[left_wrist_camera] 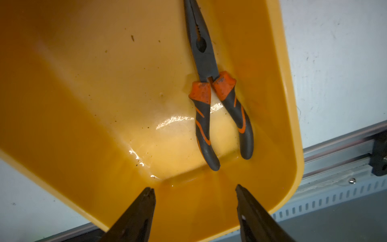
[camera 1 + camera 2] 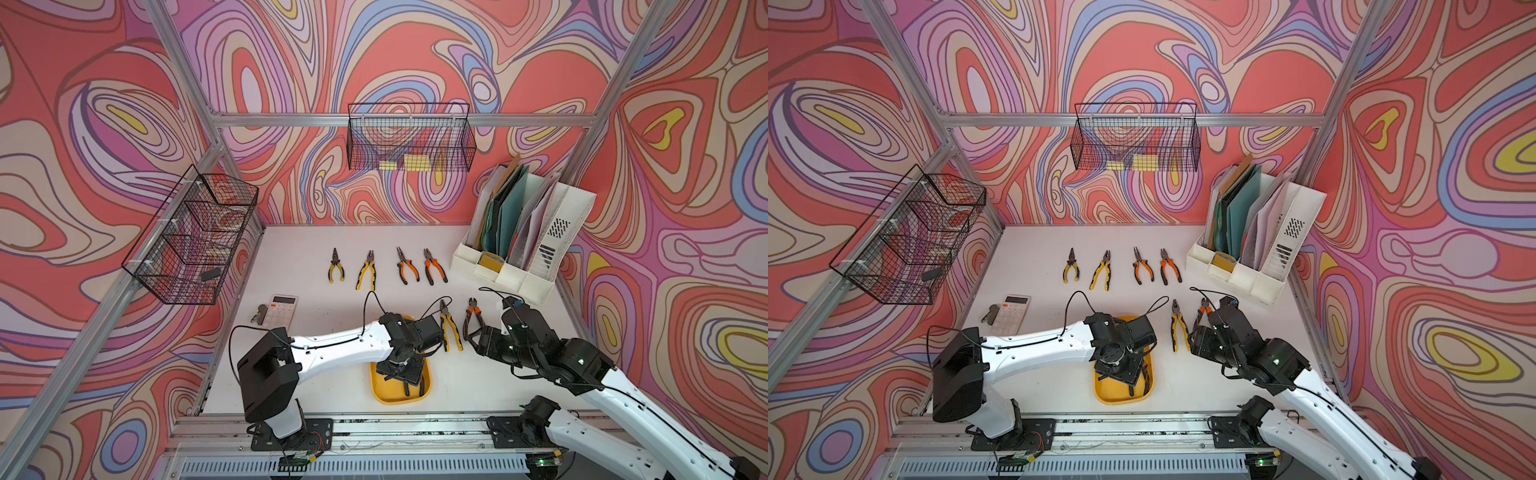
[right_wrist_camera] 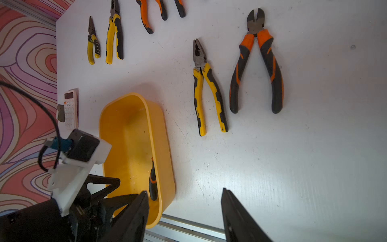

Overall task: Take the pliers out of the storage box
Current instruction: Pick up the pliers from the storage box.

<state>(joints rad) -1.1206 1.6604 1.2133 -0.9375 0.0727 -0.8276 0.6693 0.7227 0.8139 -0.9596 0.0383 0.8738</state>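
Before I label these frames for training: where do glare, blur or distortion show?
Left wrist view: glare streaks on the storage box floor beside the pliers; left end effector dark and soft. Right wrist view: bright sheen on the table; right end effector dark, soft. In both top views: sharp, even light, frame posts splayed.

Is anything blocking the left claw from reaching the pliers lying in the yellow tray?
Nothing visible. The left claw hangs open over the tray, with only bare tray floor between it and the pliers. They do lie close to one side wall, which may crowd the grip.
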